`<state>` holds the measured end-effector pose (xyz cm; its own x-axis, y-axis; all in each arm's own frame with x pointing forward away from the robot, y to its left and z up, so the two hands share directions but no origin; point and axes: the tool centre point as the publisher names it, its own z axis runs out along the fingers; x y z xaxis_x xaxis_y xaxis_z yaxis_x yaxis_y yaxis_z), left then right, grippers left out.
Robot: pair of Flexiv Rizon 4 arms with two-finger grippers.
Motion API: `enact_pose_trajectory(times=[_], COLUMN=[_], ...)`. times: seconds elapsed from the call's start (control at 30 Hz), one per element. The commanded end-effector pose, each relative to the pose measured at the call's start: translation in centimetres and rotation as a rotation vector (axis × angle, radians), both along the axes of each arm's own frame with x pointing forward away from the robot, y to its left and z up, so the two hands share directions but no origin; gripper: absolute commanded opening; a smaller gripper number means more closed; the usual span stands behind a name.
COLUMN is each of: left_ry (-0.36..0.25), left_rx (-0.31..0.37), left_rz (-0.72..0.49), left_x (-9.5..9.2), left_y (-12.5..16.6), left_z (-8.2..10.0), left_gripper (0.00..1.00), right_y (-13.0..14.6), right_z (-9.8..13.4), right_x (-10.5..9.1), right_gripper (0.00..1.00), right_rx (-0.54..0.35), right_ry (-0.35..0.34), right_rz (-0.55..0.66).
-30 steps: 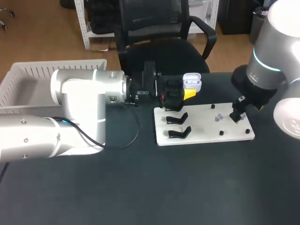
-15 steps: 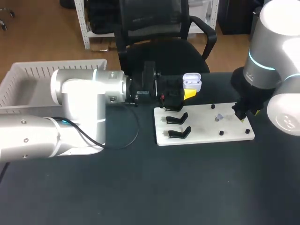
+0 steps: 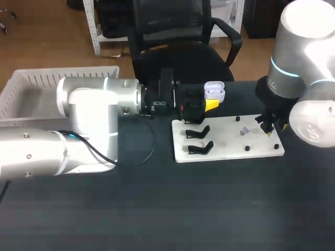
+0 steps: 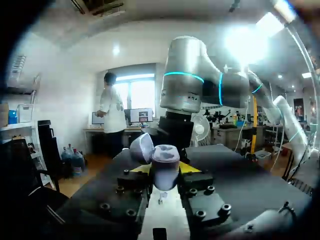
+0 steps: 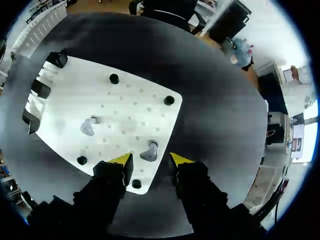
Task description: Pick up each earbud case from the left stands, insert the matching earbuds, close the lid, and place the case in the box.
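An open white earbud case (image 3: 214, 92) hangs above the table behind the white board (image 3: 225, 140), with my left gripper (image 3: 208, 102) shut on it. In the left wrist view the case (image 4: 165, 164) sits between the yellow tips, its lid (image 4: 142, 148) tipped back. My right gripper (image 5: 151, 160) hovers over the board's right end (image 5: 125, 107). Its fingers stand apart on either side of a grey earbud (image 5: 149, 151) without touching it. A second earbud (image 5: 88, 126) lies further in on the board. The head view shows only one earbud (image 3: 244, 130); my right gripper (image 3: 269, 127) covers the other.
Three black stands (image 3: 198, 131) (image 3: 201, 148) sit on the board's left end, and small black pegs (image 3: 247, 149) dot its right part. A white slatted basket (image 3: 31, 86) stands at the table's far left. My left arm (image 3: 99, 104) stretches across the back left.
My right gripper has narrowed its fingers and come down a little over the board's end. The left arm and the case have not moved.
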<state>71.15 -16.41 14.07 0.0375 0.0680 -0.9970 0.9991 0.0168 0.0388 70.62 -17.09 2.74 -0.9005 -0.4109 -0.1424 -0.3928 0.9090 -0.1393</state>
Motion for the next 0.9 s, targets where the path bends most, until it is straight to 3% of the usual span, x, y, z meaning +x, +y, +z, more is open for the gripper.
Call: enact_pose_trajectory(times=[0.03, 0.9], left_ry=[-0.005, -0.005], left_rx=[-0.006, -0.006], left_rz=[0.007, 0.007], left_x=[-0.17, -0.17], left_y=[0.01, 0.01], left_z=[-0.11, -0.11], left_gripper=[0.0, 0.0], right_y=[0.1, 0.48], right_z=[-0.08, -0.19], right_x=[0.14, 0.64], right_gripper=[0.43, 0.3], right_rx=[-0.005, -0.004], right_ry=[-0.001, 0.004], right_rz=[-0.02, -0.07])
